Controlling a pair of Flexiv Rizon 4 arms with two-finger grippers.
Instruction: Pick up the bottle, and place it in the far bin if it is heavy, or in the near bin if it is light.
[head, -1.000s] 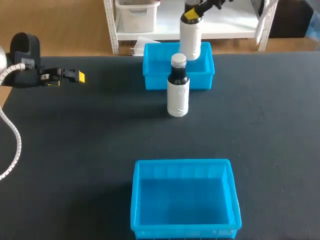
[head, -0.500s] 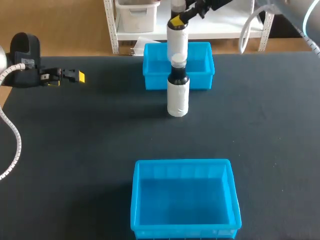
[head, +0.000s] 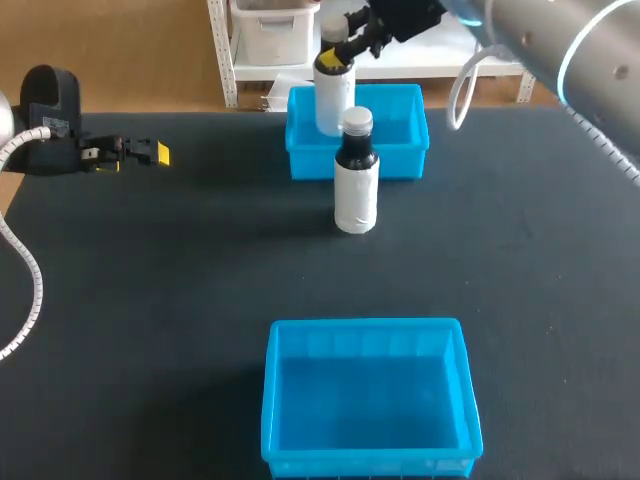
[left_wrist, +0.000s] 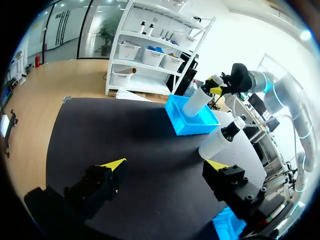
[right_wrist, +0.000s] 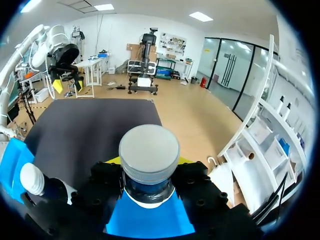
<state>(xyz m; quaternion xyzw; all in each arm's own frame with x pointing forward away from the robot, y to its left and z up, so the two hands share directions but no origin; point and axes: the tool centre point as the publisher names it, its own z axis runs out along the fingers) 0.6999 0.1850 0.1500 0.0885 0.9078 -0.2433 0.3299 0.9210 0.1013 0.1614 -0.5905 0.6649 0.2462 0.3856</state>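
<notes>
On the black table (head: 150, 300), the right gripper (head: 338, 52) is clamping a white plastic bottle (head: 333, 100) above the blue bin (head: 400, 165) at 12 o'clock; the left gripper (head: 152, 153), at 10 o'clock, is gaping empty.

Matt black table (head: 150, 300), glossy blue plastic near bin (head: 365, 326), smooth white held bottle (head: 333, 98)

No readable text, numbers, signs; white wraps on held bottle (head: 333, 100) and standing bottle (head: 356, 200) show no legible print.
</notes>
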